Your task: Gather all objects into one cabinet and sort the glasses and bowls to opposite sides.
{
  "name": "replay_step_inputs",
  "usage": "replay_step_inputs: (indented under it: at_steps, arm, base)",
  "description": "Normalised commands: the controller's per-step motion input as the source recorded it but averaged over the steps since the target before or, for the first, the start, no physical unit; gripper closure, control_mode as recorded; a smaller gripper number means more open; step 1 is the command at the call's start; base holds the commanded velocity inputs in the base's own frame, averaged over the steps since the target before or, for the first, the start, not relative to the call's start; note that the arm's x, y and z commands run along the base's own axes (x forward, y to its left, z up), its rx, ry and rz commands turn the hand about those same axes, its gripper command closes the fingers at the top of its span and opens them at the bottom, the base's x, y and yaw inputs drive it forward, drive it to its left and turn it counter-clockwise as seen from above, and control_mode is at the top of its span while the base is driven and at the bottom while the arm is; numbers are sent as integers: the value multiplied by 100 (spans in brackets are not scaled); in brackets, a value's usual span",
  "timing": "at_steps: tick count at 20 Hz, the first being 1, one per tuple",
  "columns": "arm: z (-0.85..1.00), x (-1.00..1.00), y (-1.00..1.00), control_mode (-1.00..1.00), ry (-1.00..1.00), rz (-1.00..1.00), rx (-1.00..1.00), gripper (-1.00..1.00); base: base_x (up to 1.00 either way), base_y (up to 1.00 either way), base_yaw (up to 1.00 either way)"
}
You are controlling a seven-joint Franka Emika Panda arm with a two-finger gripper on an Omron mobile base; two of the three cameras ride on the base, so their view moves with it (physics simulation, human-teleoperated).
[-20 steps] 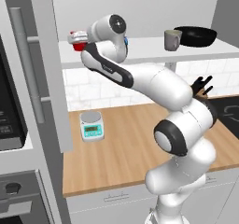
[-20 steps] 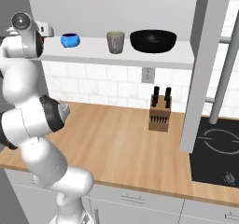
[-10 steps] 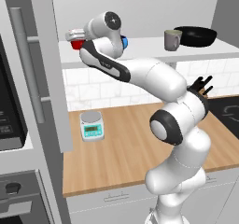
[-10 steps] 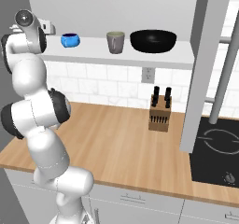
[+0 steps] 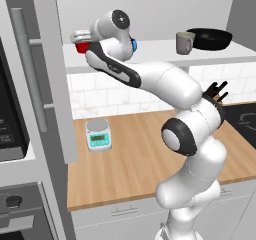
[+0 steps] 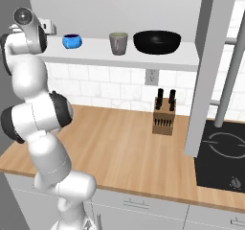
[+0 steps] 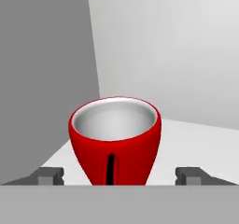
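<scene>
In the hand view the red cup stands upright at centre frame on the white shelf, between the gripper fingertips, which are spread wide and clear of its sides. In the left base view the cup sits at the upper left, at the shelf's left end beside the grey cabinet door. In the right base view the blue bowl, grey-olive mug and black bowl line the shelf's upper middle.

Cup red, pale grey inside; small bowl blue; mug grey-olive; wide bowl black; shelf white.
</scene>
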Motion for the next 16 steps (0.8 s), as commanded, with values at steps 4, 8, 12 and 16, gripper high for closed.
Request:
replay_step_inputs:
  at_steps: [4,8,12,16]
  arm:
    - [0,-65,-53,-100,0,-6,0,-100]
    - [0,-62,-59,-100,0,-10,3,-100]
    - [2,-39,-64,-100,0,-11,3,-100]
    - [3,-36,-91,-100,1,-5,4,-100]
  base:
    - [0,0,0]
    - [0,0,0]
    - [0,0,0]
    - [0,0,0]
